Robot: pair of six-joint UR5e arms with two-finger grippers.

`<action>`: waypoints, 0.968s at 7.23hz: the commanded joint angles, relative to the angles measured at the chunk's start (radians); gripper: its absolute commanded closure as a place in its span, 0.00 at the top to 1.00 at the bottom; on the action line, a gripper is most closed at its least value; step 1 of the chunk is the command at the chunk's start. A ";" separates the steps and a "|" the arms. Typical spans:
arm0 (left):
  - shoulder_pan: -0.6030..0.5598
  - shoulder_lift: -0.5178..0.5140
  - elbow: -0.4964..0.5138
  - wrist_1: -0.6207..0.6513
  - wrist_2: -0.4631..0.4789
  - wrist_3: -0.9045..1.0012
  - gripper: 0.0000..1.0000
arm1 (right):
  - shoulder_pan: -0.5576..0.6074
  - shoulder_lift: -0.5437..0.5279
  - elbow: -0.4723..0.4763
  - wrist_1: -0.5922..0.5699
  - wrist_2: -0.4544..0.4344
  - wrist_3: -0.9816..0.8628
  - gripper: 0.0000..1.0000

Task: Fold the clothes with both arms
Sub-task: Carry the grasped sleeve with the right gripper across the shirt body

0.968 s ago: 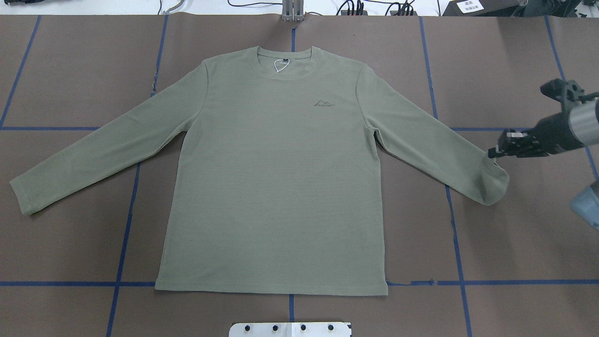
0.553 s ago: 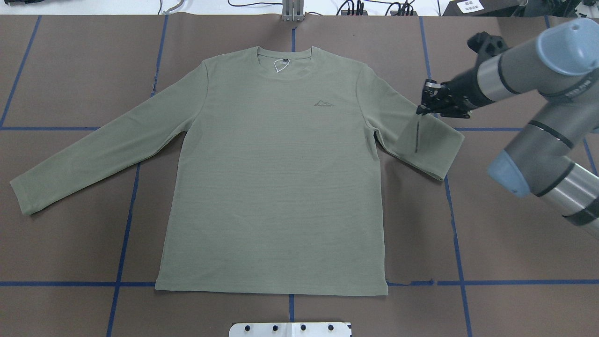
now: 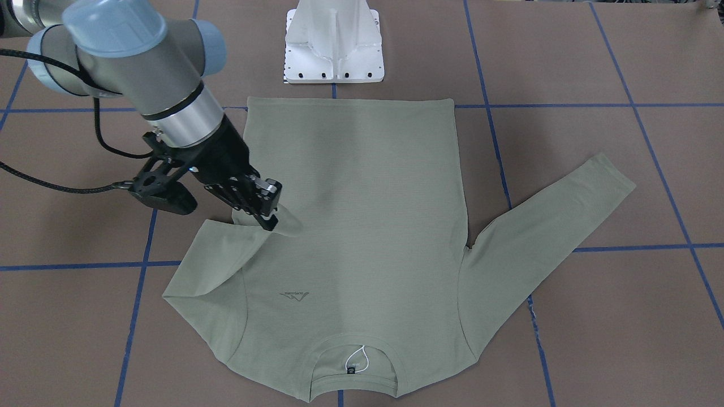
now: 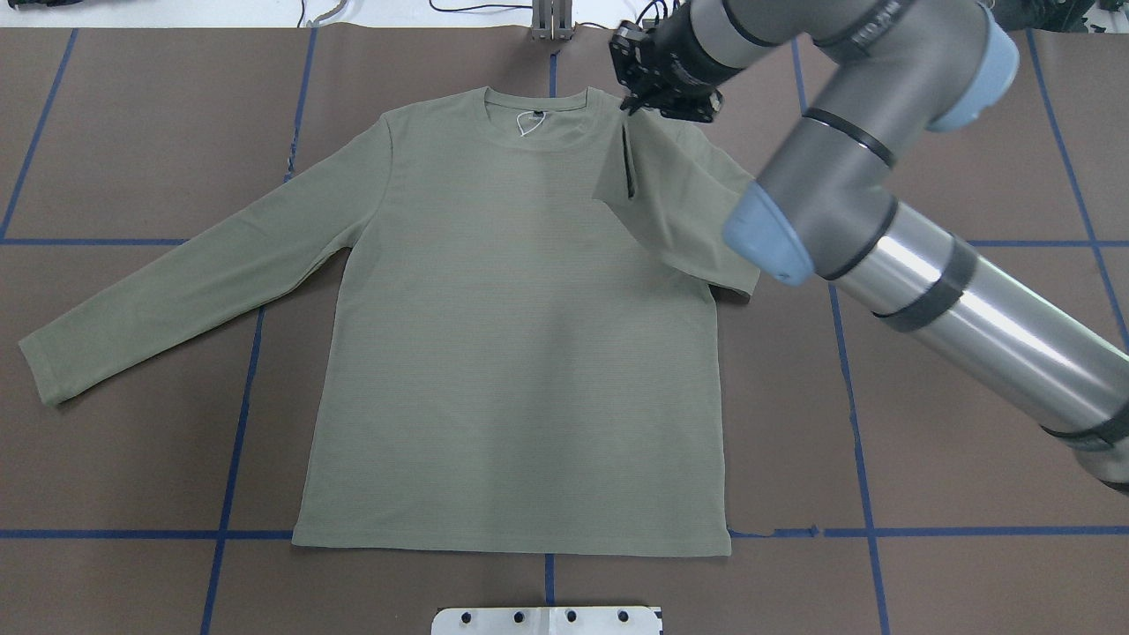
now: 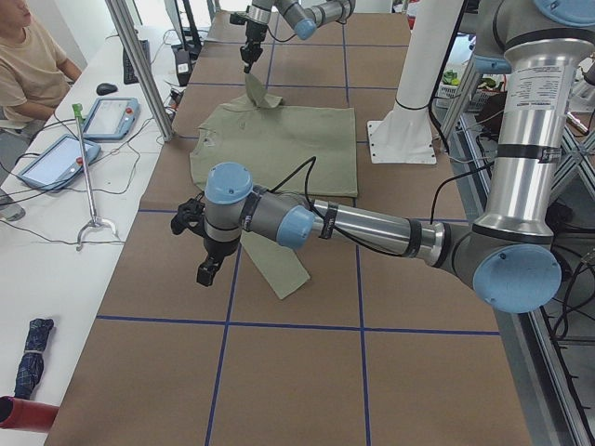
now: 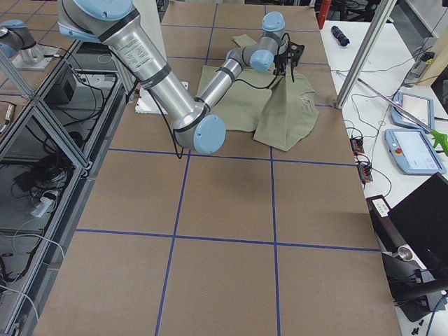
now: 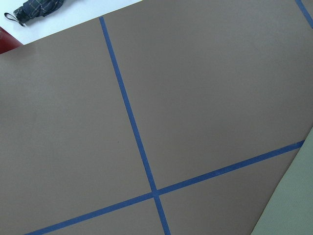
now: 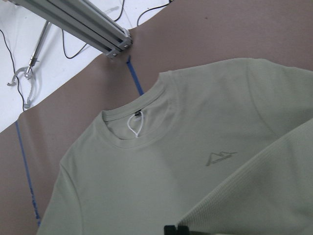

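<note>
The pale sage-green shirt (image 4: 520, 353) lies flat and face up on the brown table, collar (image 4: 534, 106) towards the far edge. My right gripper (image 4: 628, 108) is shut on the right sleeve's cuff and holds it above the shoulder beside the collar. The sleeve (image 4: 670, 203) hangs doubled over the chest. It shows the same in the front-facing view (image 3: 270, 219). The left sleeve (image 4: 132, 309) lies stretched out flat. My left gripper (image 5: 206, 269) shows only in the exterior left view, above the table near that sleeve's cuff; I cannot tell whether it is open or shut.
The white pedestal base (image 3: 334, 45) stands at the shirt's hem side. Blue tape lines (image 4: 238, 441) grid the table. An operator (image 5: 28, 65) sits by tablets (image 5: 56, 158) on the white bench. A folded umbrella (image 7: 39, 10) lies off the table's edge.
My right gripper has carried the right sleeve's cuff from the table's right side up and across to the shoulder by the collar. The sleeve now covers the chest logo from overhead.
</note>
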 commanded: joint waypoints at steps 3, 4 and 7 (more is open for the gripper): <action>0.001 0.000 0.003 0.000 -0.004 0.000 1.00 | -0.212 0.299 -0.436 0.221 -0.179 0.028 0.00; 0.001 0.000 0.001 0.000 -0.004 0.001 1.00 | -0.232 0.328 -0.476 0.223 -0.191 0.030 0.00; 0.001 0.000 0.001 0.000 -0.006 0.001 1.00 | -0.312 0.373 -0.531 0.282 -0.272 0.028 0.00</action>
